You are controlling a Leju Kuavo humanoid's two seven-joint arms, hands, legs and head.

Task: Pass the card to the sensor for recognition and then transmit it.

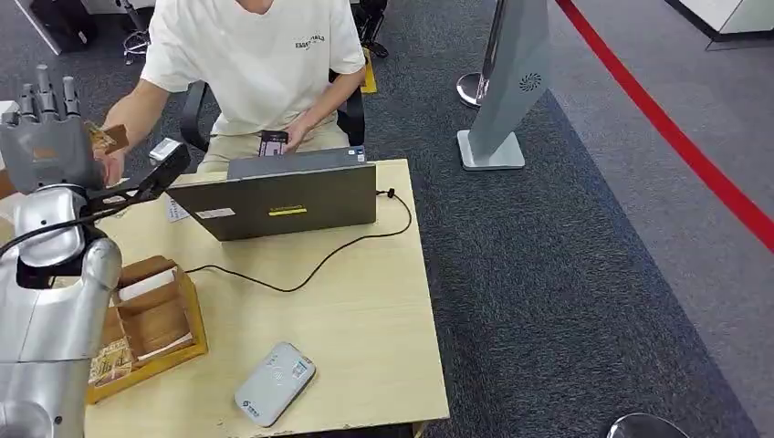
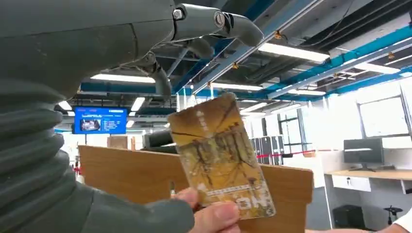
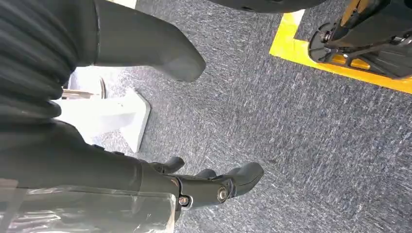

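Left hand (image 1: pixel 44 137) raised, fingers upright.

Card (image 2: pixel 221 158): mottled golden-brown with dark branching streaks and pale lettering. Left hand (image 1: pixel 44 137): grey, darker fingers; arm silver. Right hand (image 3: pixel 145 121): dark grey to black. Table (image 1: pixel 365 319): pale wood grain. Card box (image 1: pixel 151 319): tan cardboard. Sensor (image 1: pixel 274 383): light grey with small blue markings. Laptop (image 1: pixel 283 196): olive-grey lid bearing yellow and white stickers; black cable. Person's shirt (image 1: pixel 256 55): cream. Carpet (image 1: pixel 593 301): dark blue-grey speckle, crossed by red stripe (image 1: pixel 675 137).
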